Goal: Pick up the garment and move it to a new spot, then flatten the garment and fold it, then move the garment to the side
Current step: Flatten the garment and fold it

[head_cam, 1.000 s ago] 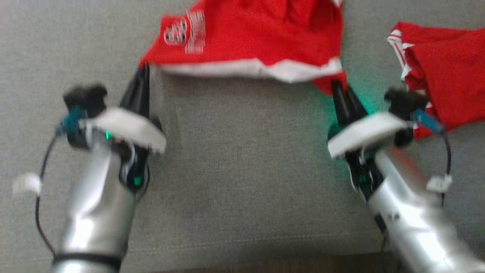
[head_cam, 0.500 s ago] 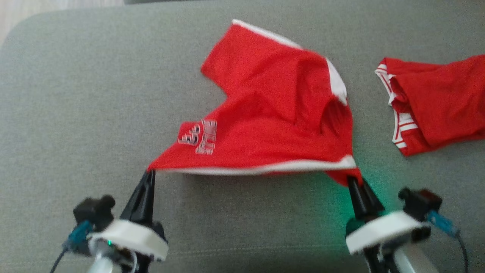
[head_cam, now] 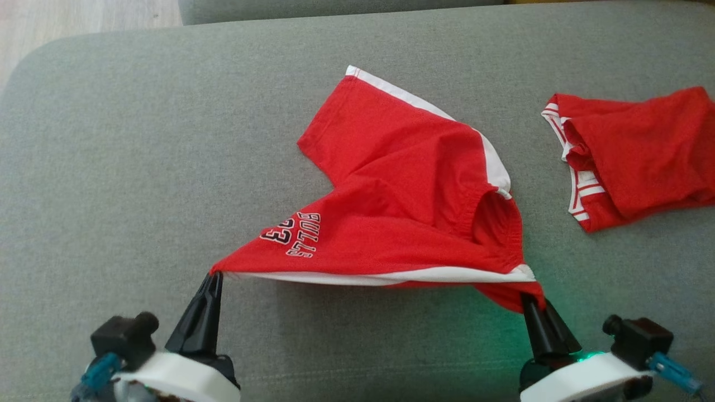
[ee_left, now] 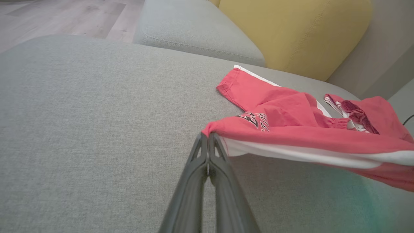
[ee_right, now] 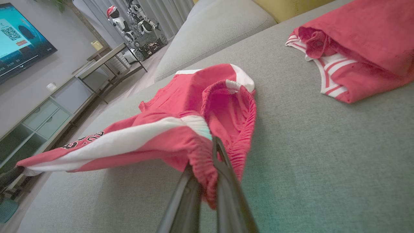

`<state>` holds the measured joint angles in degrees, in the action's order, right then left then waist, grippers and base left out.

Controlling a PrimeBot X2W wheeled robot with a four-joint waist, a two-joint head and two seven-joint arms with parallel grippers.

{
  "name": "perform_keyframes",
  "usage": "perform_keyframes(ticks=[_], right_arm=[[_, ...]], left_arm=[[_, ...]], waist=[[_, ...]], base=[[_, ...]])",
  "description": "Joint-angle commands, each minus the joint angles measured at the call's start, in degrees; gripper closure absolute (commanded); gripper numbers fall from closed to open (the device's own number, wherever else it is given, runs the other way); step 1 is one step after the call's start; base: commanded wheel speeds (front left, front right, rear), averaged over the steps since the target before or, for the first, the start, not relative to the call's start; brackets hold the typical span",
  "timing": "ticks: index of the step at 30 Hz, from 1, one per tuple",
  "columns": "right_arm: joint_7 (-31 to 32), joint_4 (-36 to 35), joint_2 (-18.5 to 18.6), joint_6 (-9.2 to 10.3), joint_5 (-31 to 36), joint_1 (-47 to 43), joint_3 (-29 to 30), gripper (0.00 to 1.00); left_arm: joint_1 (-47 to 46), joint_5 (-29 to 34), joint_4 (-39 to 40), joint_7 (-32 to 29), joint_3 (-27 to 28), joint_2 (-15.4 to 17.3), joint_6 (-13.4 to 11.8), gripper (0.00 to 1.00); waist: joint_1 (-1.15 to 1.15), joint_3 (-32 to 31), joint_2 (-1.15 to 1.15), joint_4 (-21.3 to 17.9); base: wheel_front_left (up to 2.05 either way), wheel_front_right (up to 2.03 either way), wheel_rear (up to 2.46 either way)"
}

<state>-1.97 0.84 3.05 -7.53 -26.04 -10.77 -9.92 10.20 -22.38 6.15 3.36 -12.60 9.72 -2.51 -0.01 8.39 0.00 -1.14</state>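
Observation:
The garment is a pair of red shorts with white side stripes and dark lettering, spread across the grey sofa seat. Its near edge is lifted and stretched between my two grippers. My left gripper is shut on the leg-hem corner at the lower left; the left wrist view shows that corner pinched at the left gripper's tips, beside the garment. My right gripper is shut on the elastic waistband at the lower right, which bunches between the right gripper's fingers in the right wrist view, where the garment trails away.
A second red garment with striped trim lies crumpled at the seat's right side. A yellow cushion and grey cushion stand behind the seat. Wooden floor lies past the seat's far left corner. Bare seat spreads to the left.
The head camera has tilted, so the whole picture has shifted down and sharpened. Both grippers keep their hold on the same corners, with the near edge stretched between them.

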Motion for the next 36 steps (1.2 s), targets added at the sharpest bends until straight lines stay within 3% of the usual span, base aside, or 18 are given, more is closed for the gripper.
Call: perform_keyframes(ticks=[1,8,16,22,33,34,35,36], right_arm=[[0.2,-2.2,0.2,0.04,0.3,1.7,-0.5,1.00],[2.3,-3.1,-0.1,0.04,0.1,6.4,1.1,1.00],[4.0,-1.0,-0.2,0.04,-1.9,15.7,2.3,1.00],[4.4,3.5,-0.2,0.04,-3.6,23.0,2.1,1.00],[2.4,9.4,-0.2,0.04,-7.8,30.8,-1.2,1.00],[2.1,9.9,-0.2,0.04,-8.2,31.5,-1.7,0.95],[1.8,10.4,-0.2,0.04,-8.6,32.0,-2.1,0.75],[1.5,11.0,-0.2,0.04,-8.9,32.6,-2.5,0.74]], left_arm=[[-3.0,-0.4,2.3,-0.2,2.1,1.2,0.2,1.00],[-14.3,-0.6,-0.5,-3.1,1.0,3.4,3.9,1.00],[-34.3,-2.1,-11.7,-7.6,-2.2,3.8,8.3,1.00],[-49.0,-3.4,-24.4,-7.9,-4.4,2.9,9.5,1.00],[-66.8,-4.9,-46.2,-0.3,-7.9,0.5,10.0,1.00],[-67.9,-5.4,-48.2,0.3,-8.3,0.2,10.0,1.00],[-69.0,-5.8,-50.0,1.2,-8.6,0.1,10.0,1.00],[-70.0,-6.4,-51.7,1.9,-9.0,-0.1,10.0,1.00]], waist=[[0.01,0.3,0.00,-0.1],[0.01,3.4,0.00,-0.6],[0.01,10.1,0.00,-2.7],[0.01,14.3,0.00,-5.0],[0.01,19.2,0.00,-8.9],[0.01,19.6,0.00,-9.2],[0.01,19.9,0.00,-9.5],[0.01,20.2,0.00,-9.8]], base=[[0.00,0.00,0.00],[0.00,0.00,0.00],[0.00,0.00,0.00],[0.00,0.00,0.00],[0.00,0.00,0.00],[0.00,0.00,0.00],[0.00,0.00,0.00],[0.00,0.00,0.00]])
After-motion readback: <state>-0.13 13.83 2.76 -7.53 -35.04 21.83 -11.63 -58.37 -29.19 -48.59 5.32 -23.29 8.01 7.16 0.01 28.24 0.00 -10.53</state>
